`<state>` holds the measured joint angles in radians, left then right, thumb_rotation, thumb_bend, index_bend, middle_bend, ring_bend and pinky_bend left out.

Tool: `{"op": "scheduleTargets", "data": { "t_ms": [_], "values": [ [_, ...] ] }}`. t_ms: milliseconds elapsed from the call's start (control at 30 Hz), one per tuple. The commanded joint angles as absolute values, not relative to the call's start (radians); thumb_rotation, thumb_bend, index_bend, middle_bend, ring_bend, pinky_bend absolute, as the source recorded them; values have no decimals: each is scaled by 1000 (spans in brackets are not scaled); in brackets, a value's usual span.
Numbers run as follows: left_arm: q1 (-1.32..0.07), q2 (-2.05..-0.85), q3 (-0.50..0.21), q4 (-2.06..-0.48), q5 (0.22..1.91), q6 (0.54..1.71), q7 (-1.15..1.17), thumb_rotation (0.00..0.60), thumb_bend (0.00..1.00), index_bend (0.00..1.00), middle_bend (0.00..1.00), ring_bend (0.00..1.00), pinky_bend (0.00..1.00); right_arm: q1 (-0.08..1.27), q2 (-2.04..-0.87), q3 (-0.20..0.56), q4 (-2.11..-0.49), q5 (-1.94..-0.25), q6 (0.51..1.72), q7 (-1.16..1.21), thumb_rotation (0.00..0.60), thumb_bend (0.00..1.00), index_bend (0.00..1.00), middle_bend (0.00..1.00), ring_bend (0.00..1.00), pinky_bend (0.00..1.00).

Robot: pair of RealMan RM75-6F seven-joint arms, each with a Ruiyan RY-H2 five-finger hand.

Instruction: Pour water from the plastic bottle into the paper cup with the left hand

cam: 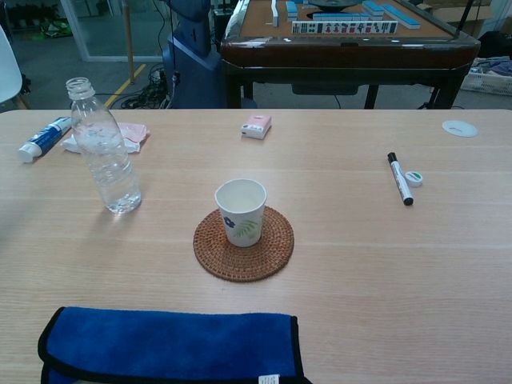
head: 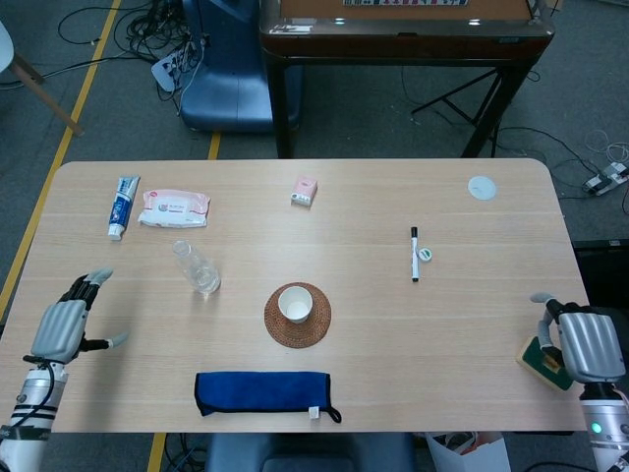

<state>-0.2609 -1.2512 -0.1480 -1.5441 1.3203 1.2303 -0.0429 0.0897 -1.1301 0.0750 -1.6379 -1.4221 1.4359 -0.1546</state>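
Pale wooden table (head: 472,324), nothing poured: left hand (head: 65,325) spread and empty, well short of uncapped clear plastic bottle (cam: 102,156); white paper cup (cam: 240,211) beyond, apparently dry.

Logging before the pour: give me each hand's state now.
Left hand: open, holding nothing.
Right hand: cannot be told; it holds nothing visible.

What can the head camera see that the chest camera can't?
Only the head view shows the left hand, open at the table's left edge, the right hand and the sponge beside it. Both views show the tiles on the far table. Both show the plastic bottle, the paper cup on its coaster, and the blue cloth.
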Motion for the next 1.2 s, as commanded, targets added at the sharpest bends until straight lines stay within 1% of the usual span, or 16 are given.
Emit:
{"op": "scheduleTargets", "data": {
  "t_ms": [33,200,333,700,833,933,1067,1200],
  "values": [
    [-286,-1279,-169,-1532,1284,1200,-49,600,26,76,70,65,197,89,-1127,76,-1640,-1423,1437,-152,600,579,341,547,503,541],
    [-336,-1292,-203,-1550,1168,1091,-47,600,24,77,28,37,177,89,-1120,78,-1643,-1418,1434,-141,600,579,358,547,503,541],
    [-372,-1302,-229,-1539,1103,1029,-61,600,24,73,6,22,168,90,-1117,78,-1644,-1415,1430,-137,600,579,362,547,503,541],
    [-442,-1385,-262,-1440,1043,978,-70,600,24,72,2,20,163,90,-1106,80,-1652,-1394,1416,-132,600,579,391,547,503,542],
    [-460,-1419,-262,-1379,1081,965,-129,600,24,79,2,21,163,90,-1103,81,-1654,-1392,1414,-131,600,579,392,547,503,541],
    [-463,-1425,-261,-1367,1088,961,-142,600,24,81,2,21,163,90,-1103,81,-1655,-1392,1414,-131,600,579,393,547,503,541],
    [-486,-1462,-276,-1323,1093,924,-225,600,24,81,2,21,162,90,-1101,83,-1654,-1387,1414,-126,600,579,396,547,503,541],
    [-502,-1480,-286,-1306,1085,899,-258,600,24,86,2,21,162,90,-1100,83,-1655,-1386,1413,-126,600,579,397,547,503,541]
  ]
}}
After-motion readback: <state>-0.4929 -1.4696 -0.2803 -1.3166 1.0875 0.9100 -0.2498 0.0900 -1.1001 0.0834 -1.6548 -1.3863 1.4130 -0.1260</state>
